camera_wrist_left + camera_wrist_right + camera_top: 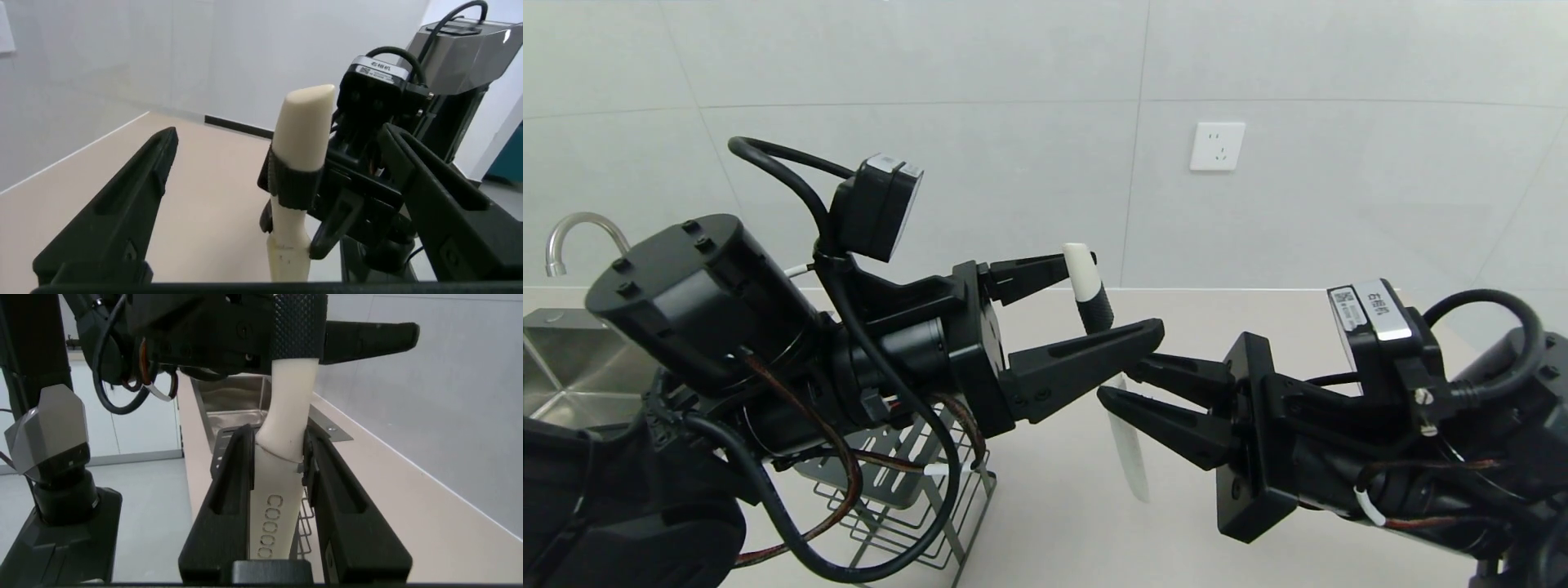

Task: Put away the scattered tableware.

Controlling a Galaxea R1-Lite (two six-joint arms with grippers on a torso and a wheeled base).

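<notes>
Beige countertop [1054, 531] beneath: my right gripper [1119, 384] clamps the blade of the white knife with black-banded handle [1131, 457]; my left gripper [1111, 294] gapes around the handle, and I should centre it before closing.

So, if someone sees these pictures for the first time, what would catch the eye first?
First the white knife, held roughly upright in the air above the counter. The right gripper is shut on it where the handle meets the blade, and the left gripper stands open around the handle. Next comes the wire rack on the counter, lower down on the robot's left, with the steel sink at the far left.
</notes>
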